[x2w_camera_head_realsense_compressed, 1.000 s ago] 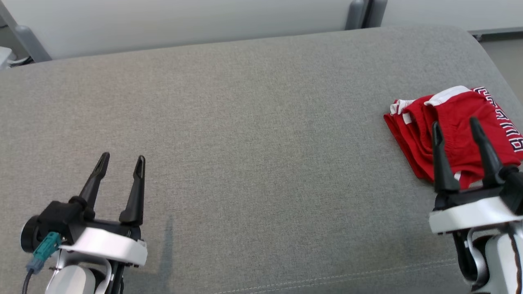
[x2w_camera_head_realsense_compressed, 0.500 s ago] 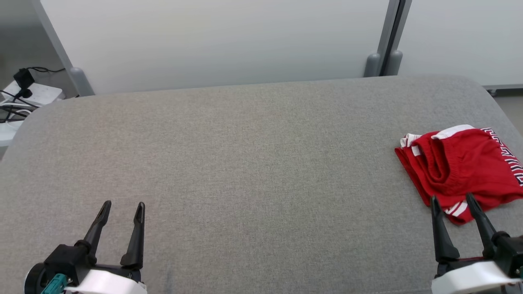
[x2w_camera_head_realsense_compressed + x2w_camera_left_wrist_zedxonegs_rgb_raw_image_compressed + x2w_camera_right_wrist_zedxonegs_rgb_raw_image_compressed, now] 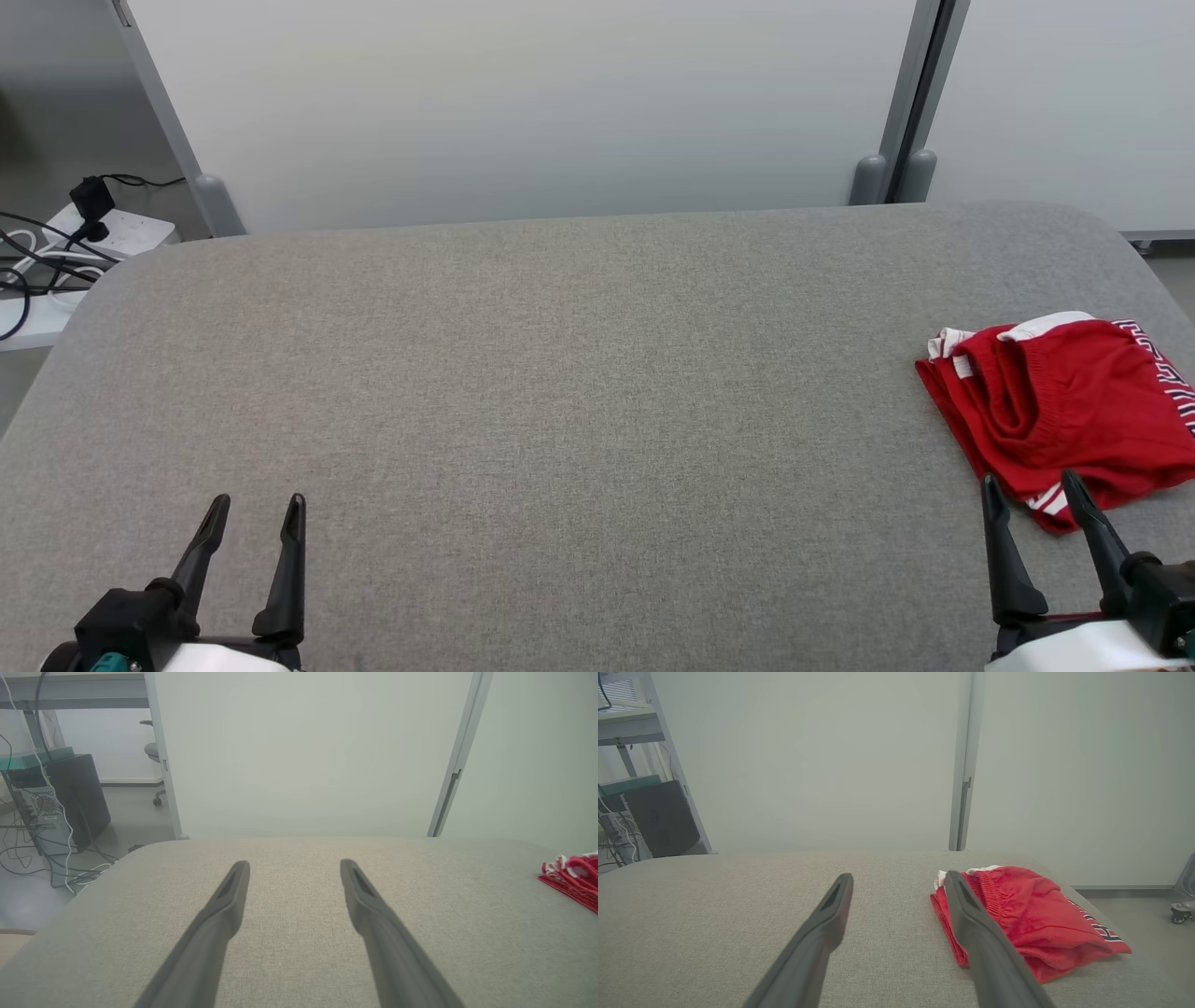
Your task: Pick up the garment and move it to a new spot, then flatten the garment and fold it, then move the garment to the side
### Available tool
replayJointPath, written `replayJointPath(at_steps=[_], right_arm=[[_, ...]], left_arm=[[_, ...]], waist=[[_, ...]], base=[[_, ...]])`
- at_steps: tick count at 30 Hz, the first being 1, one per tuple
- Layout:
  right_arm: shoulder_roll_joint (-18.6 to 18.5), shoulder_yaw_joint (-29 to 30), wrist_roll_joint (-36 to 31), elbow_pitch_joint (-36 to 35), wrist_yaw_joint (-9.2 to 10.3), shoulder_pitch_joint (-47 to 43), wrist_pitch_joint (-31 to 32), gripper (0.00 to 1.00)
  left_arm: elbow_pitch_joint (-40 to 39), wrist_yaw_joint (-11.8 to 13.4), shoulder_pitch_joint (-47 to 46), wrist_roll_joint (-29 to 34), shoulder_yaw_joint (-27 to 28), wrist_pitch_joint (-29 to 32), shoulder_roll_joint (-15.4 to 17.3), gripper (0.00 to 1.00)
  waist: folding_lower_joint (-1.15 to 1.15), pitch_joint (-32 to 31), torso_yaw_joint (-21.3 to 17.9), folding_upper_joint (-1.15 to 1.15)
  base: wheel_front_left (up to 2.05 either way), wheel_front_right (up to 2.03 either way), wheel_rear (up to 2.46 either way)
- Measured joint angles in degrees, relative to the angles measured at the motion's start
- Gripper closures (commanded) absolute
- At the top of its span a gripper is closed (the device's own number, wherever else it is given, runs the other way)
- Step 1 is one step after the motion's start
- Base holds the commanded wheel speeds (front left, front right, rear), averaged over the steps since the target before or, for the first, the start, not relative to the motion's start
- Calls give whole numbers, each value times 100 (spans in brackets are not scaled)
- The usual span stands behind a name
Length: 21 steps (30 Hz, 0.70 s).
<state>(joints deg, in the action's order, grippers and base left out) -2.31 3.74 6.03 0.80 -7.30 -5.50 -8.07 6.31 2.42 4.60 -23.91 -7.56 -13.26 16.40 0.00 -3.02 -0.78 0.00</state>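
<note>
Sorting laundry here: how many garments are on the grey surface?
1. The red garment lies at the surface's right side, just beyond the right gripper.

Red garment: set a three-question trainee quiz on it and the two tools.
1. True or false: the red garment lies at the right end of the grey cushion.
2. Compare the left tool and the right tool. Which is nearer the garment? A) left B) right
3. Fill in: both tools stand ____, holding nothing.
Key: 1 true; 2 B; 3 open.
</note>
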Motion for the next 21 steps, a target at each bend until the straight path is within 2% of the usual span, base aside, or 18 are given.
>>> replayJointPath(at_steps=[21], right_arm=[[9,-3,18,1,-1,-94,0,0]], left_arm=[[-68,76,93,-89,-49,122,55,0]], waist=[[0,61,16,0]], base=[[0,0,0]])
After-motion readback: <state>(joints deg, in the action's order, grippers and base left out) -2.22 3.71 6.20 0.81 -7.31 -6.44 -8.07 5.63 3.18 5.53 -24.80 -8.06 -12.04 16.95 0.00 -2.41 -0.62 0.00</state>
